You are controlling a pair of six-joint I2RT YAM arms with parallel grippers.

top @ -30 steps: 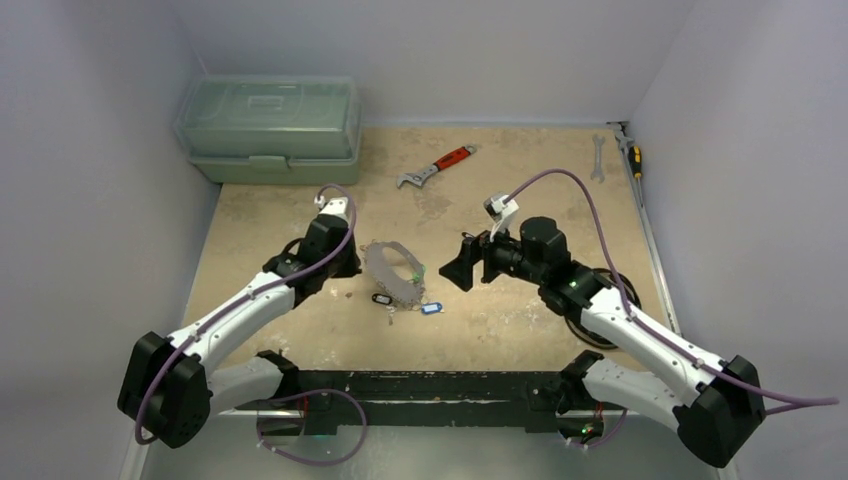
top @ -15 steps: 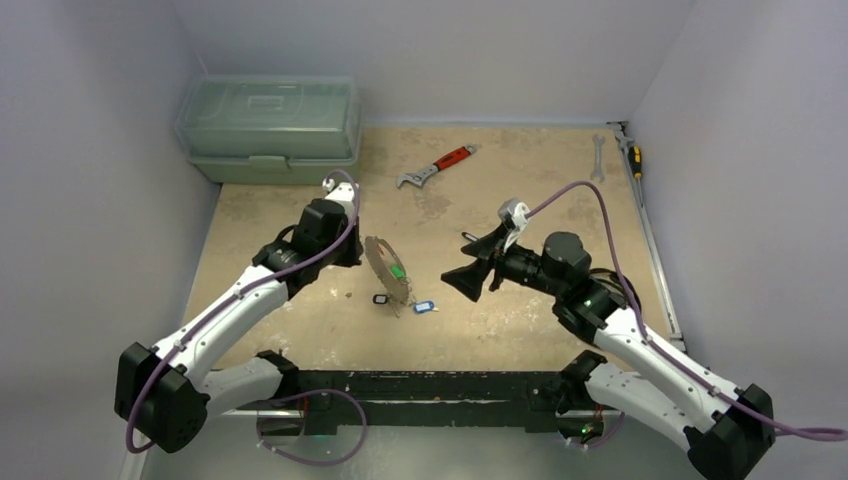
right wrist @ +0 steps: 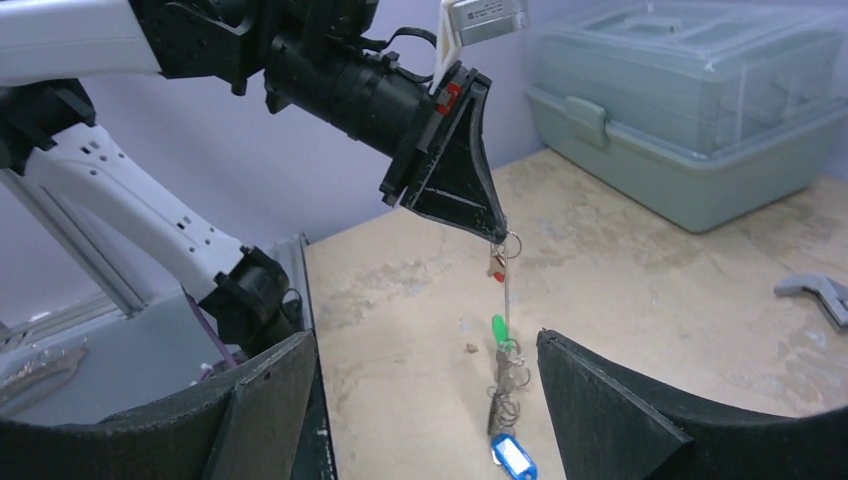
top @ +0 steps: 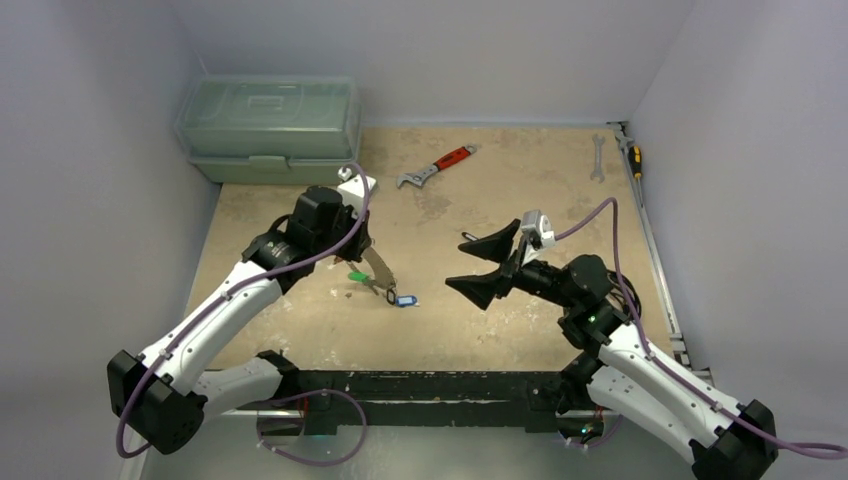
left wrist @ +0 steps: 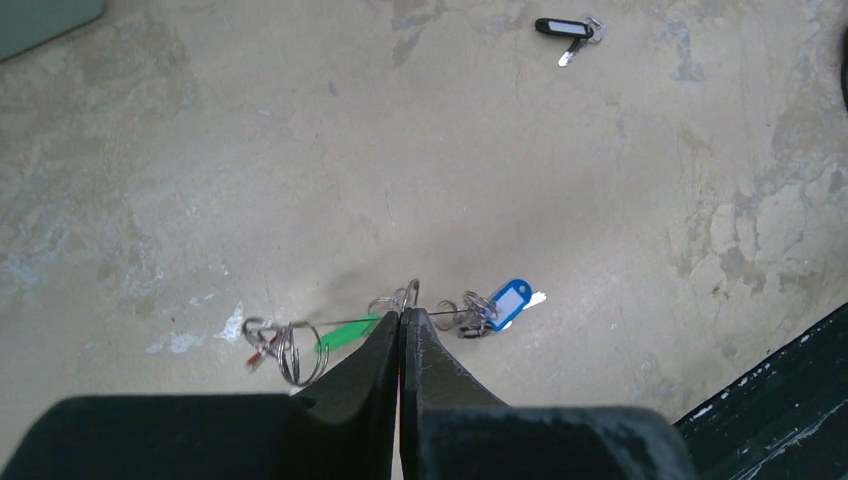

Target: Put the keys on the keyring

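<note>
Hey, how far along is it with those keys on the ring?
Done: green-tag key, red-tag key and blue-tag key hang on the keyring. In hand: left gripper shut on that ring, lifted; right gripper open, empty. Left: black-tag key lies loose on the table.

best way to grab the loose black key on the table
Probably by its black tag, from straight above: the key lies flat on the table, and the oblong tag is its bulkiest part. Close the right fingers across its narrow width.

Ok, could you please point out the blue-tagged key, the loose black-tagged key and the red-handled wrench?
blue-tagged silver key (left wrist: 510, 300): left wrist view, blue tag.
black-tagged silver key (left wrist: 563, 27): left wrist view, black tag.
red-handled adjustable metal wrench (top: 455, 157): top view, red handle.
</note>
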